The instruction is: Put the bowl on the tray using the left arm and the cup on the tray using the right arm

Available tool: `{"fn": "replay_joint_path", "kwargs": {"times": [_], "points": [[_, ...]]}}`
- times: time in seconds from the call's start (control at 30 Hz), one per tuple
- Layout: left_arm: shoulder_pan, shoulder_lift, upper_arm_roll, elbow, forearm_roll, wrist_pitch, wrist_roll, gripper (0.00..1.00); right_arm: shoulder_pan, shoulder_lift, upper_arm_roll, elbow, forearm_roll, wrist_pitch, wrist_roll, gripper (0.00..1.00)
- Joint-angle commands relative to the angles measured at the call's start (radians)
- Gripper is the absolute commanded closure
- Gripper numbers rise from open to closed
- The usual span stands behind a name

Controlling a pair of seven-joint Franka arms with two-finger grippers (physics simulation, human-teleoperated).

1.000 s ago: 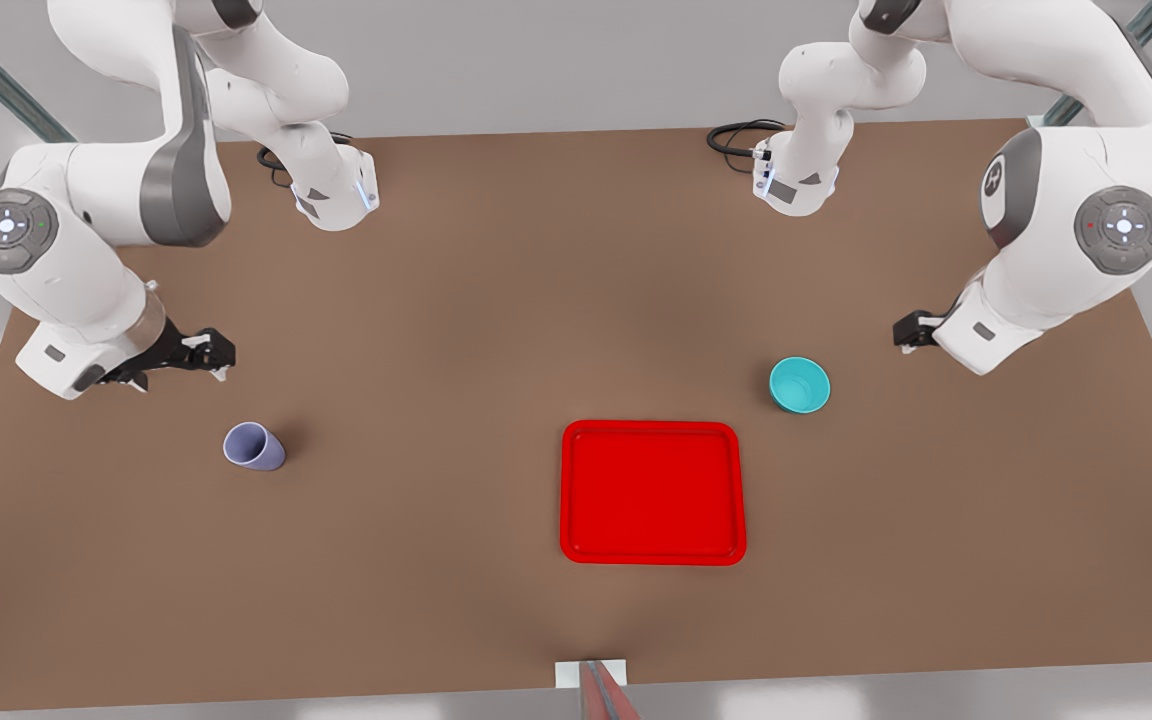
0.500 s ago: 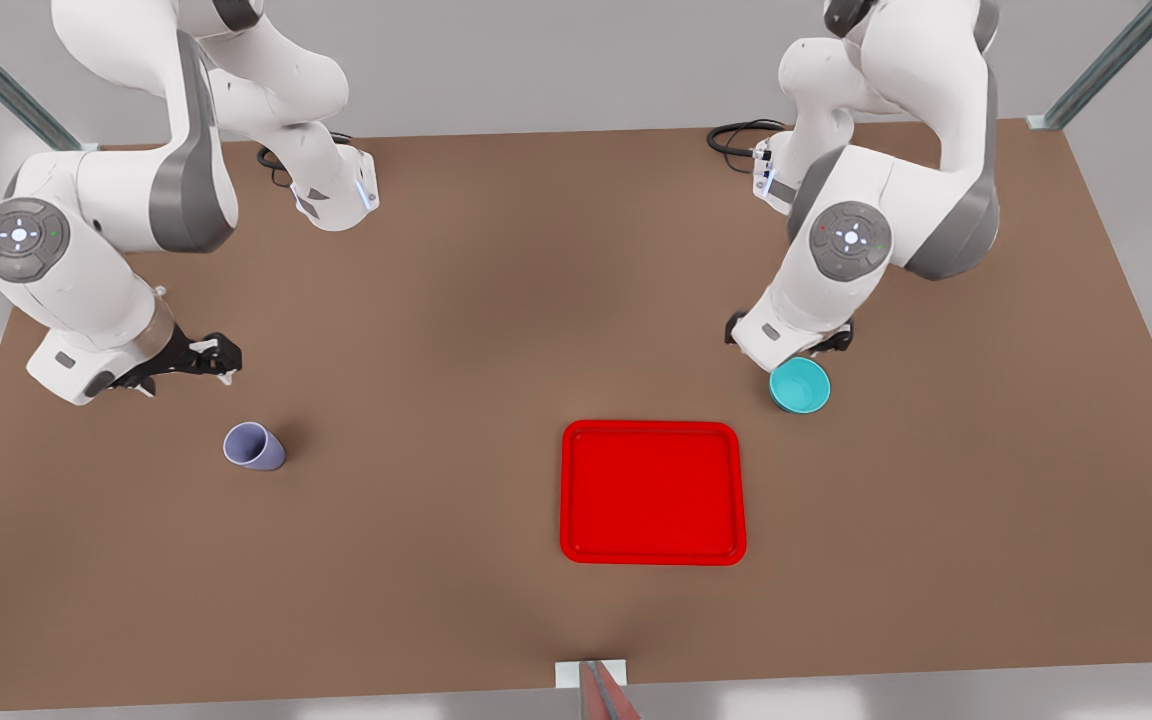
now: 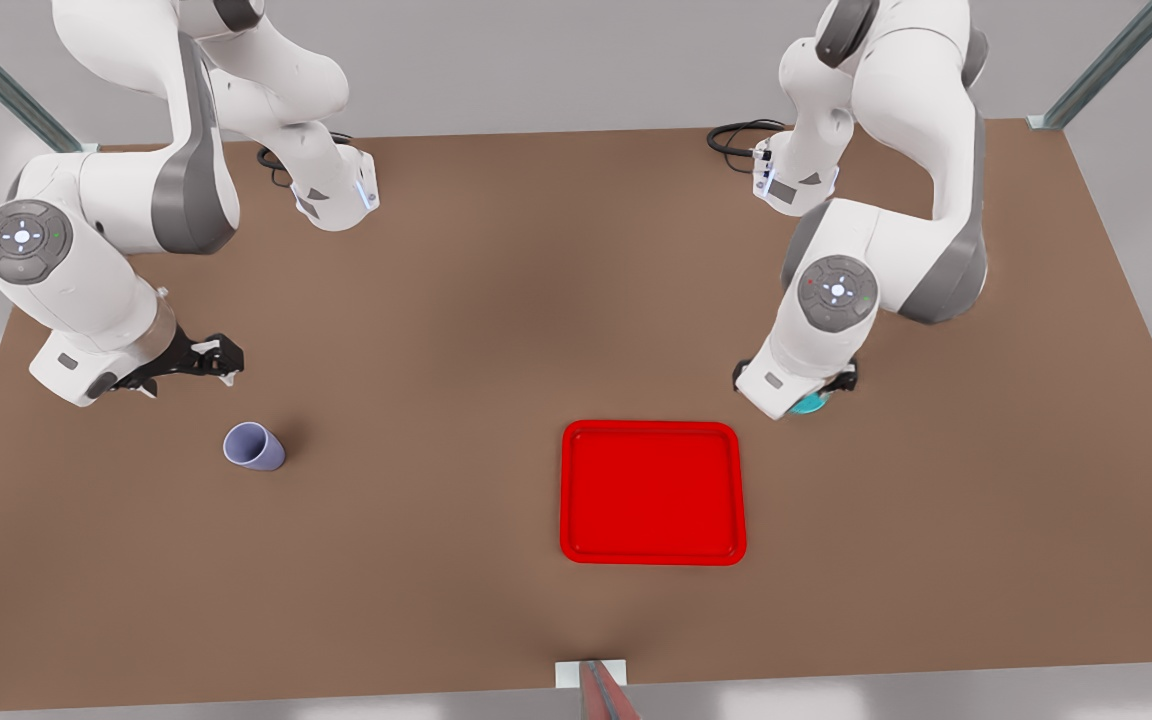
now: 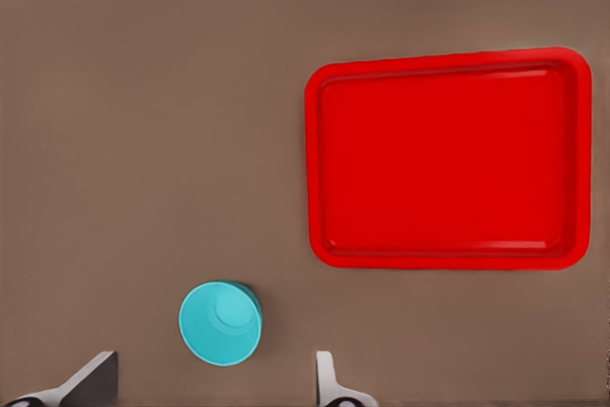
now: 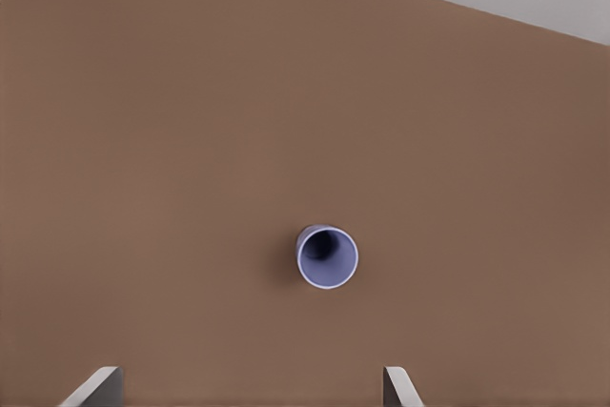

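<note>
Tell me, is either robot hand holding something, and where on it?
Nothing is held. The left gripper hangs open above the bowl, its fingers clear of it. The right gripper is open, away from the cup.

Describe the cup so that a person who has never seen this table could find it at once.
Start at the red tray on the brown table. Go far toward the front view's left: the cup stands there alone, near the right pincer. It is a small lavender tumbler, narrower than the teal bowl.

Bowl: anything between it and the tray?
Nothing visible. Bare table lies between the bowl and the tray. The left gripper hovers open above the bowl.
</note>
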Motion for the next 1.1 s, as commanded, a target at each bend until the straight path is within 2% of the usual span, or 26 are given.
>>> {"fn": "replay_joint_path", "kwargs": {"times": [0.0, 0.3, 0.47, 0.7, 0.8, 0.93, 1.07], "points": [[0.001, -0.002, -0.002, -0.017, 0.002, 0.004, 0.000, 0.00, 0.000, 0.000, 0.000, 0.000, 0.000, 0.000, 0.000, 0.00], [0.007, 0.024, 0.000, -0.304, 0.034, 0.169, -0.009, 0.00, 0.000, 0.000, 0.000, 0.000, 0.000, 0.001, 0.000, 0.00], [0.093, -0.045, -0.005, -0.591, 0.019, 0.367, -0.021, 0.00, 0.000, 0.002, 0.000, 0.000, 0.000, 0.003, 0.000, 0.00], [0.084, -0.062, -0.006, -0.654, -0.023, 0.392, -0.052, 0.00, 0.000, 0.002, 0.000, 0.000, 0.001, 0.014, 0.000, 0.00], [0.109, -0.086, -0.006, -0.757, -0.023, 0.425, -0.049, 0.00, 0.001, 0.002, 0.000, 0.000, 0.001, 0.012, 0.000, 0.00], [0.138, -0.082, -0.006, -0.846, -0.018, 0.585, -0.020, 0.00, 0.001, 0.009, 0.000, -0.001, 0.001, 0.015, 0.000, 0.00], [0.148, -0.049, -0.006, -0.870, -0.021, 0.616, -0.009, 0.01, 0.001, 0.009, 0.000, 0.000, 0.001, 0.015, 0.000, 0.00]]}}
